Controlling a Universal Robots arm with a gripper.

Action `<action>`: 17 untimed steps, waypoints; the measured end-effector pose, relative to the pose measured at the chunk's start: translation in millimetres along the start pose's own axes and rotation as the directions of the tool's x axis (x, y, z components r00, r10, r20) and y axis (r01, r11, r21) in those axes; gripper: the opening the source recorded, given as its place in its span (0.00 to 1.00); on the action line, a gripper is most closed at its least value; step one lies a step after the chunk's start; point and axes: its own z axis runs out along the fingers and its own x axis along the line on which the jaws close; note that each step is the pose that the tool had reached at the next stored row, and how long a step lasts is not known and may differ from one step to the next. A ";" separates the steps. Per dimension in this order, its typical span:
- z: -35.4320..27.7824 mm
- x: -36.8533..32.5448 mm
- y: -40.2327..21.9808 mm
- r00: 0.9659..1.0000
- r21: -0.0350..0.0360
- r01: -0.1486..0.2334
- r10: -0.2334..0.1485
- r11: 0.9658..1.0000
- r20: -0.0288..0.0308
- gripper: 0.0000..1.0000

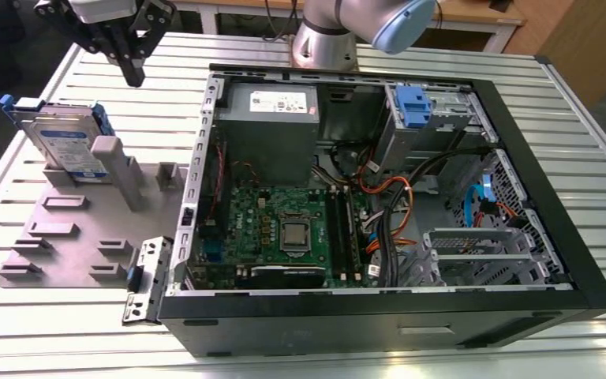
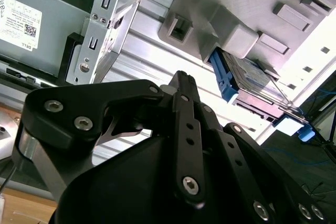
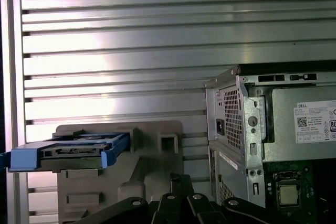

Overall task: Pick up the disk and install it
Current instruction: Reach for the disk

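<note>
In the exterior view, the disk (image 1: 66, 146) stood up on its edge in a grey holder (image 1: 72, 229), at the exterior view's left. It was flat and silver. It had a white-and-blue label on its face and blue plastic rails along its sides. The holder lay on the table (image 1: 598, 158), just beside an open computer case (image 1: 387, 316). The arm (image 1: 334, 31) reached over from the far side of the table. Its black jaws hung up high and pointed down. They were near the disk but did not touch it. The jaws looked pressed together, with nothing between them.

In the second wrist view, the black jaws were big and close. Past them, the disk (image 2: 247, 80) sat against the grey holder (image 2: 247, 3), with a blue rail on its near side. Bright light fell there, so its label was hard to make out.

In the first wrist view, the disk (image 3: 73, 151) was seen from its thin edge. Blue plastic wrapped around it, and it stuck out from the holder (image 3: 152, 145). The case (image 3: 236, 119) stood on the other side of the holder. The jaw tips were together and apart from the disk.
</note>
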 end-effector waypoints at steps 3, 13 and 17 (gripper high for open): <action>0.1 0.7 -0.1 1.000 0.000 0.000 0.000 1.000 0.000 0.11; 0.0 5.4 -0.4 1.000 0.000 0.000 0.000 1.000 0.000 0.11; 0.0 6.7 -0.5 1.000 0.000 0.000 0.000 1.000 0.000 0.11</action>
